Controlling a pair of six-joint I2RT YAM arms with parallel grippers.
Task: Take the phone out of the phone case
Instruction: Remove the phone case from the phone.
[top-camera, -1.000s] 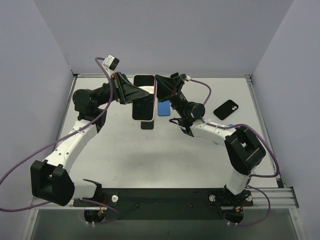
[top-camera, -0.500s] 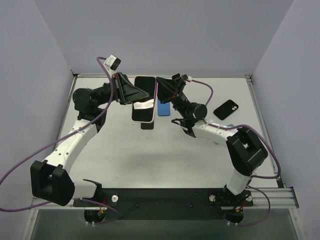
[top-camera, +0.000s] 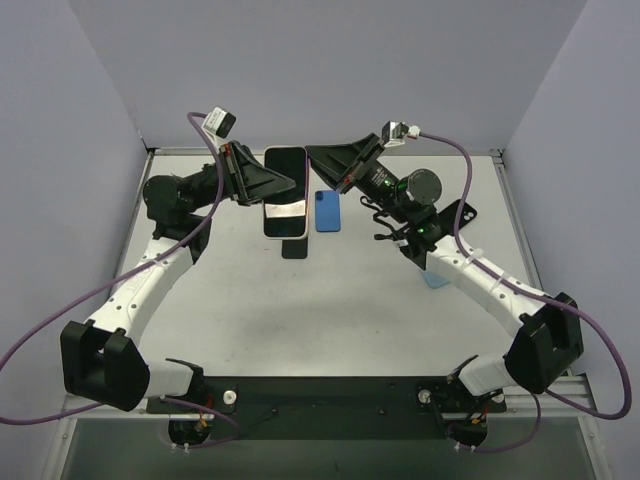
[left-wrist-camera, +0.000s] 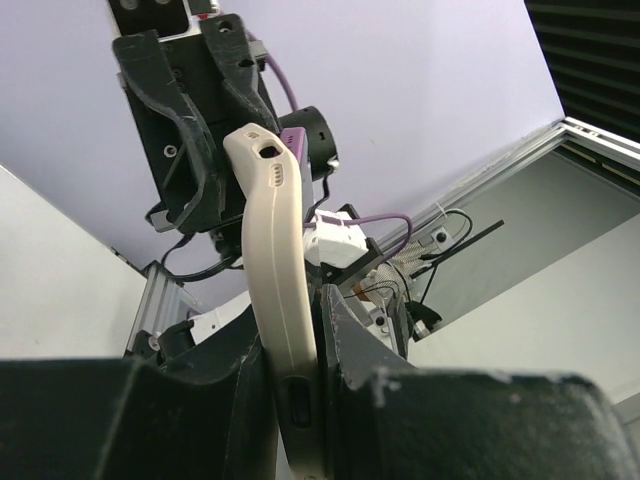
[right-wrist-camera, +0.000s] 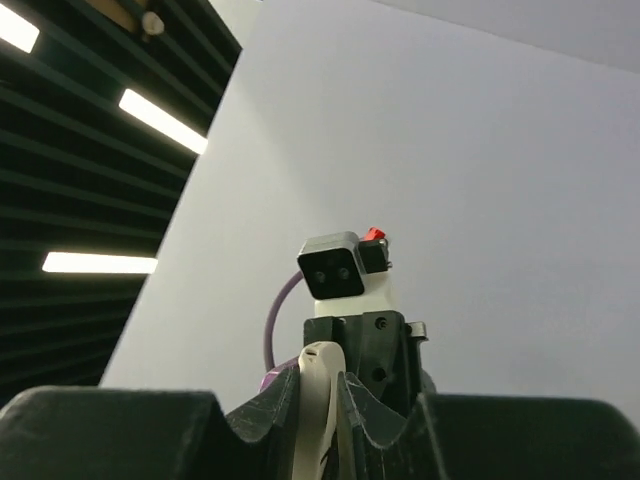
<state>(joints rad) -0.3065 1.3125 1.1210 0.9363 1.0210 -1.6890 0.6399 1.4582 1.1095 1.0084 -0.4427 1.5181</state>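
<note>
The phone (top-camera: 286, 172), dark screen facing up, sits in a cream phone case (top-camera: 285, 225) and is held above the far middle of the table. My left gripper (top-camera: 290, 186) is shut on the case's left long edge and my right gripper (top-camera: 313, 157) on its right edge near the top. In the left wrist view the cream phone case (left-wrist-camera: 268, 230) runs up between my left gripper's (left-wrist-camera: 300, 335) fingers, bowed toward the right gripper (left-wrist-camera: 190, 130). The right wrist view has my right gripper (right-wrist-camera: 320, 385) shut on the case's thin edge (right-wrist-camera: 316, 410).
A blue case (top-camera: 328, 211) lies on the table right of the held phone, and a dark flat item (top-camera: 293, 249) lies under it. A black case (top-camera: 462, 212) sits behind the right arm. A pale blue item (top-camera: 437, 279) lies by the right forearm.
The right arm has swung its elbow outward to the right and its wrist has turned, so its camera now points left. The phone stays raised between both grippers.
</note>
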